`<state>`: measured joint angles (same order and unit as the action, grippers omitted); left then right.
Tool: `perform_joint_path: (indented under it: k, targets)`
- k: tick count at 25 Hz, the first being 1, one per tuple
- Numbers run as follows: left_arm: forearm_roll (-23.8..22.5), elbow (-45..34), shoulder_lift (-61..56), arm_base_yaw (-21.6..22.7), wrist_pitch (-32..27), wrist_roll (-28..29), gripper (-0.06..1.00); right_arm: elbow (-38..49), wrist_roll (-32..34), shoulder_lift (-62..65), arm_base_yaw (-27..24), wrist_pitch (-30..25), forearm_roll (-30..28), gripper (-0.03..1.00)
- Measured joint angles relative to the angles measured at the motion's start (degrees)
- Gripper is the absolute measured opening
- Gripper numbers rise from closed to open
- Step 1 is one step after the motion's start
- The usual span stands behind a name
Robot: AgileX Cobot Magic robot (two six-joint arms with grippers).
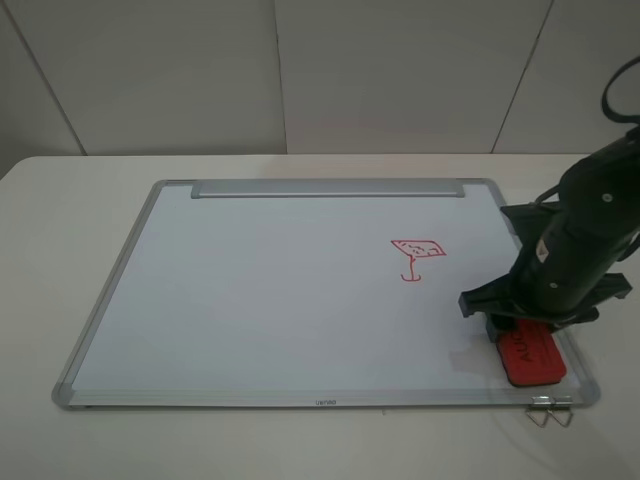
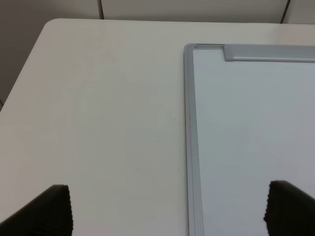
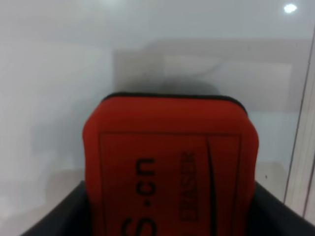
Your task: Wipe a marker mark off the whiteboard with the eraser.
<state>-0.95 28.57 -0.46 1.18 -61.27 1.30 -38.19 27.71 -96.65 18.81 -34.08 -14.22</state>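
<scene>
The whiteboard [image 1: 250,290] lies flat on the table, its silver tray bar [image 1: 328,188] along the far edge. The red eraser [image 1: 532,357] rests on the board's near right corner. My right gripper [image 1: 515,325] stands over it, and in the right wrist view its dark fingers [image 3: 74,211] press against both sides of the eraser [image 3: 170,162]. No cloud-and-rain mark shows anywhere; the arm hides part of the board. My left gripper [image 2: 167,211] is open above the table beside the board's far left corner [image 2: 189,49]. It is out of the exterior view.
A red cocktail-glass drawing [image 1: 417,255] sits right of the board's middle. A small metal wire clip [image 1: 548,410] lies at the board's near right corner. The white table [image 2: 98,108] runs along the board's left side. A pale wall stands behind.
</scene>
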Motion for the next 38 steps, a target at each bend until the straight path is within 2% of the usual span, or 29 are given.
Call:
perform_joint_path:
  k: [3, 8, 12, 16, 19, 23, 27, 32, 38]
  targets:
    - [0.00, 0.00, 0.00, 0.00, 0.00, 0.00, 0.78, 0.00, 0.00, 0.00, 0.00, 0.92, 0.62, 0.50]
    - [0.00, 0.00, 0.00, 0.00, 0.00, 0.00, 0.78, -0.05, 0.00, 0.00, 0.00, 1.20, 0.69, 0.64]
    - [0.00, 0.00, 0.00, 0.00, 0.00, 0.00, 0.78, -0.10, 0.00, 0.90, 0.00, 1.20, 0.75, 0.70]
    - [0.00, 0.00, 0.00, 0.00, 0.00, 0.00, 0.78, -0.10, -0.06, 7.72, -0.14, 1.14, 0.60, 0.73]
    - [0.00, 0.00, 0.00, 0.00, 0.00, 0.00, 0.78, -0.10, -2.53, 15.39, -2.61, 0.75, 2.53, 0.73]
    - [0.00, 0.00, 0.00, 0.00, 0.00, 0.00, 0.78, -0.10, -10.30, 26.75, -8.62, -4.54, 6.75, 0.74]
    - [0.00, 0.00, 0.00, 0.00, 0.00, 0.00, 0.78, -0.08, -15.58, 39.18, -13.97, -12.61, 7.86, 0.74]
    - [0.00, 0.00, 0.00, 0.00, 0.00, 0.00, 0.78, -0.08, -17.68, 56.53, -15.14, -19.45, 7.67, 0.74]
    - [0.00, 0.00, 0.00, 0.00, 0.00, 0.00, 0.78, -0.08, -17.73, 74.26, -15.14, -21.71, 7.92, 0.74]
